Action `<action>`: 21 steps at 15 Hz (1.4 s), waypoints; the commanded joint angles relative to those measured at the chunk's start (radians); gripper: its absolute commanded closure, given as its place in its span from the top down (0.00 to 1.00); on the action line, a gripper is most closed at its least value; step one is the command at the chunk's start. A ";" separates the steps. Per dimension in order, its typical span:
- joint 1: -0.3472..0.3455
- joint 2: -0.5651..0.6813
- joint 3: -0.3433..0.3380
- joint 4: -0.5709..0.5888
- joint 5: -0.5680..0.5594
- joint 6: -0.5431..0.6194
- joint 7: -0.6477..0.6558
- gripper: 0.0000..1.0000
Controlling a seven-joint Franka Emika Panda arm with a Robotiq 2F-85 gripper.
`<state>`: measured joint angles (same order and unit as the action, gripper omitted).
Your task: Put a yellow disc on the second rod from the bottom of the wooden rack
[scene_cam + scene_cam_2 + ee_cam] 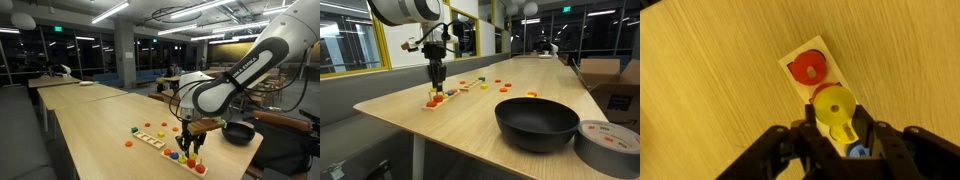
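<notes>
In the wrist view my gripper (841,120) is shut on a yellow disc (832,102) with a centre hole, held over the near end of the wooden rack (798,55). A red disc (807,68) lies on the rack's end peg. A red-orange disc edge shows right under the yellow one. Another yellow piece (846,131) and a blue one (857,152) sit between the fingers lower down. In both exterior views the gripper (192,138) (437,84) stands upright over the rack's (155,137) (453,93) end with stacked discs.
A black bowl (535,122) (238,132) stands on the table near the rack. A grey tape roll (611,140) lies beside it. Loose red and yellow discs (503,88) (532,95) and an orange one (128,143) lie around the rack. The table edge is close to the rack's end.
</notes>
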<state>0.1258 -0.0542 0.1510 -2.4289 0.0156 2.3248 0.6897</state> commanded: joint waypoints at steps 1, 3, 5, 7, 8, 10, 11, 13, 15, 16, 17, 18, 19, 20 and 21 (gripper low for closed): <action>-0.001 0.001 0.000 0.004 -0.003 0.005 -0.007 0.25; -0.001 0.006 0.000 0.007 -0.004 0.005 -0.007 0.25; 0.000 0.010 0.001 0.010 -0.005 0.005 -0.007 0.25; 0.001 0.014 0.002 0.013 -0.004 0.006 -0.006 0.25; 0.001 0.015 0.002 0.015 -0.003 0.005 -0.006 0.25; 0.003 0.017 0.004 0.018 -0.003 0.006 -0.005 0.25; 0.003 0.020 0.005 0.020 -0.003 0.006 -0.005 0.25; 0.005 0.027 0.007 0.024 -0.006 0.009 -0.001 0.25; 0.004 0.033 0.007 0.027 -0.012 0.014 0.002 0.25; 0.002 0.037 0.006 0.029 -0.020 0.017 0.005 0.25; 0.001 0.041 0.004 0.030 -0.031 0.021 0.009 0.25; -0.001 0.046 0.002 0.032 -0.042 0.024 0.013 0.25; -0.003 0.049 0.000 0.033 -0.053 0.028 0.016 0.25; -0.005 0.052 -0.003 0.034 -0.066 0.032 0.019 0.25; -0.006 0.056 -0.006 0.033 -0.079 0.036 0.022 0.25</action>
<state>0.1256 -0.0286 0.1525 -2.4111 -0.0201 2.3376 0.6922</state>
